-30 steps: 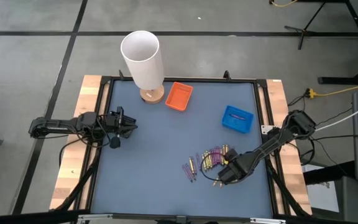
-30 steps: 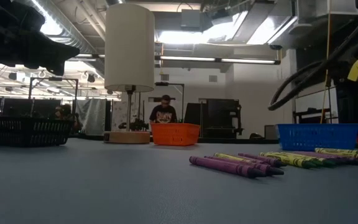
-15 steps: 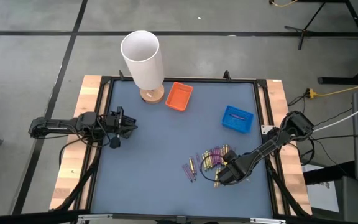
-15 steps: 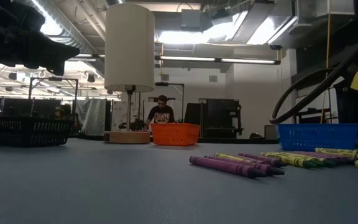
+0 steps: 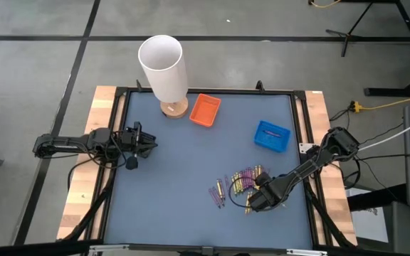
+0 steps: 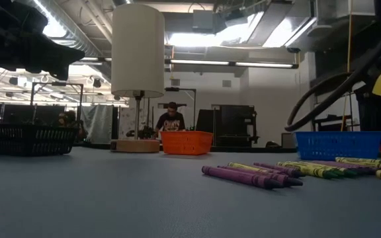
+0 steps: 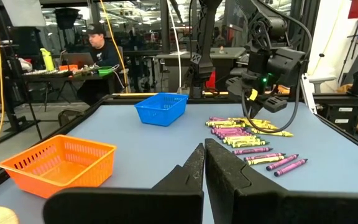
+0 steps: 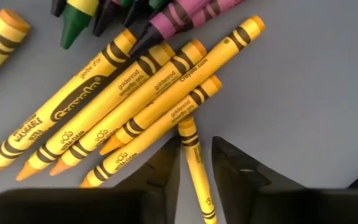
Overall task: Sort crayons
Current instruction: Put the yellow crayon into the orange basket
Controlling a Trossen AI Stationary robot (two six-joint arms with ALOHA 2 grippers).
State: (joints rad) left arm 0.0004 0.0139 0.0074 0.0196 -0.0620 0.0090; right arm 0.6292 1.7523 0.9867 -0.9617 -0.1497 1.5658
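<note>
Yellow-gold and purple crayons lie flat in a loose heap on the blue-grey table, toward its near right. A few more lie just to the left of the heap. My right gripper points down over the near end of the heap. It is open, with its fingers either side of one yellow crayon that lies with one end against the other yellow ones. I see a gap between that crayon and the fingers. My left gripper waits shut at the table's left edge, level above the surface.
An orange tray sits at the far middle and a blue tray at the far right. A white cylindrical lamp on a wooden foot stands at the far left. A person sits beyond the table's far edge.
</note>
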